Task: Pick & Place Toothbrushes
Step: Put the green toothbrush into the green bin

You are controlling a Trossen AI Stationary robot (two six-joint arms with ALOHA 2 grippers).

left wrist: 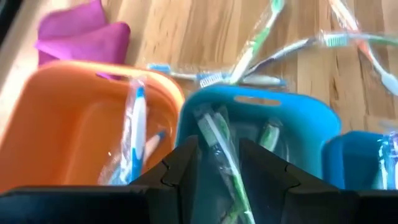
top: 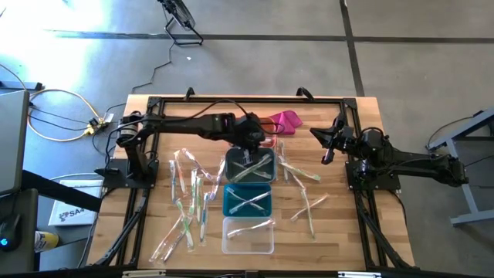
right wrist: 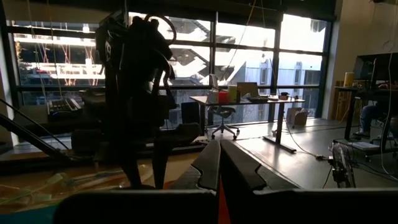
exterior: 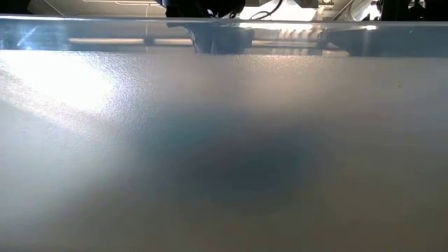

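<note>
Left gripper (left wrist: pixel 217 163) is part open and empty above a wrapped green toothbrush (left wrist: pixel 219 140) in the teal bin (left wrist: pixel 311 115). Light, stiff, slippery wrapper; a mid-handle hold suits. Right gripper (right wrist: pixel 219 163) closed, empty.

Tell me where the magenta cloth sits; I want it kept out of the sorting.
In the high view, the magenta cloth lies near the table's far edge, just right of centre, beside the left end effector and beyond the bins.

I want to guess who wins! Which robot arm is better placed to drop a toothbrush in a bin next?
The left. Its gripper is empty but right above the grey bin. The right gripper waits shut and empty by the table's edge.
</note>
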